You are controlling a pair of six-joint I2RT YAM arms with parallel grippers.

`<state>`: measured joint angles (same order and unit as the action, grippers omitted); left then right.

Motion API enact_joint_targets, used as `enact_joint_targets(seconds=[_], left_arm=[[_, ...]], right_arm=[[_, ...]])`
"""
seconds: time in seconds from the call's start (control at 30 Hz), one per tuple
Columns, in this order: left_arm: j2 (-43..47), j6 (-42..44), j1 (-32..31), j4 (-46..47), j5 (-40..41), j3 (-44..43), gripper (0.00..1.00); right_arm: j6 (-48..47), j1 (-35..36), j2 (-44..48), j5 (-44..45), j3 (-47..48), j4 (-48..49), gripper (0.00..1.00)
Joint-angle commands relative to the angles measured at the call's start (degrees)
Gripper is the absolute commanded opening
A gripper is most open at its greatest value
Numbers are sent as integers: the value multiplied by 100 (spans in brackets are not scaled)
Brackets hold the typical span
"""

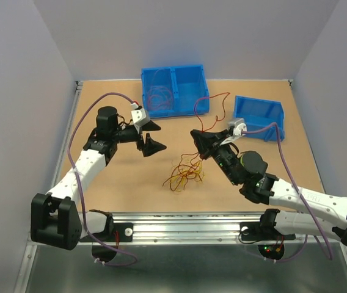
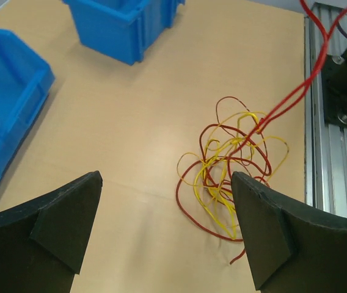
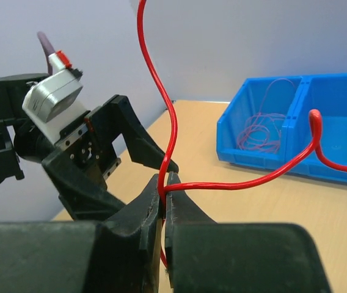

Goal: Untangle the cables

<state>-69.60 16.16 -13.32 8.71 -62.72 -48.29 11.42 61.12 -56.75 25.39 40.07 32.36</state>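
Observation:
A tangle of thin red, dark red, orange and yellow cables [image 1: 184, 173] lies on the wooden table in front of the arms; it also shows in the left wrist view [image 2: 234, 165]. My right gripper [image 1: 197, 135] is shut on one red cable [image 3: 234, 185] and holds it above the table, up and to the right of the tangle. That cable runs slack up out of the tangle [image 2: 295, 91] and loops on toward the bins [image 1: 217, 96]. My left gripper [image 1: 157, 135] is open and empty, above the table to the upper left of the tangle, which lies near its right finger [image 2: 265, 232].
A double blue bin [image 1: 189, 110] stands at the back, with thin reddish cables [image 1: 158, 97] coiled in its left compartment, also in the right wrist view [image 3: 262, 128]. A single blue bin [image 1: 259, 116] sits back right. A metal rail [image 1: 179, 223] runs along the near edge.

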Motion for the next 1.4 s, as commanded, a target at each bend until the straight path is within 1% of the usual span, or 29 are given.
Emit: enact_joint_targets(seconds=[0.0,0.07,0.1,0.13,0.17,0.2,0.23,0.27,0.37,0.47,0.57,0.6,0.7,0.87,1.0,1.13,1.17,1.27,1.37], left_arm=[[183,974,-554,456,-567,284,99],[306,1125,-916,587,-76,495,99],[446,1082,-1127,936,126,757,99],[517,1056,-1425,1122,494,882,99],[588,1012,-1558,1316,645,1005,99],[684,846,-1690,1753,899,1197,99],[694,714,-1735,1992,1006,1278,99],[659,634,-1761,2307,1077,1313,99],[405,240,-1805,2722,1139,1261,99],[202,-60,-1884,2969,1078,1191,99],[-201,-279,-2095,3329,1227,1077,98],[-307,-333,-2165,3356,1192,963,96],[-650,-438,-2332,3365,1104,769,93],[-651,-245,-2570,3400,1183,804,88],[-809,-210,-2623,3348,1306,786,77],[-695,-79,-2632,3225,1227,812,76],[-617,-104,-2649,3303,1279,839,70],[-624,-184,-2649,3348,1428,857,61],[-642,-158,-2649,3383,1482,865,62]], right_arm=[[88,22,191,273,-175,95,1],[88,22,217,352,-193,104,1],[123,22,261,405,-210,104,1],[124,22,278,406,-237,113,0],[124,22,287,397,-246,113,1],[124,22,305,379,-263,121,1],[132,22,322,371,-272,130,1],[141,22,331,353,-281,165,1],[150,22,314,318,-290,209,0],[159,22,226,300,-272,288,1],[167,22,59,213,-211,367,0],[185,22,-28,177,-176,420,1],[211,14,-187,116,-88,517,1],[238,22,-477,54,44,640,1],[317,22,-679,-200,158,798,1],[352,22,-889,-218,378,825,1],[352,22,-934,-210,544,842,1],[326,14,-1109,-454,957,799,0],[370,22,-1198,-798,1590,570,0]])
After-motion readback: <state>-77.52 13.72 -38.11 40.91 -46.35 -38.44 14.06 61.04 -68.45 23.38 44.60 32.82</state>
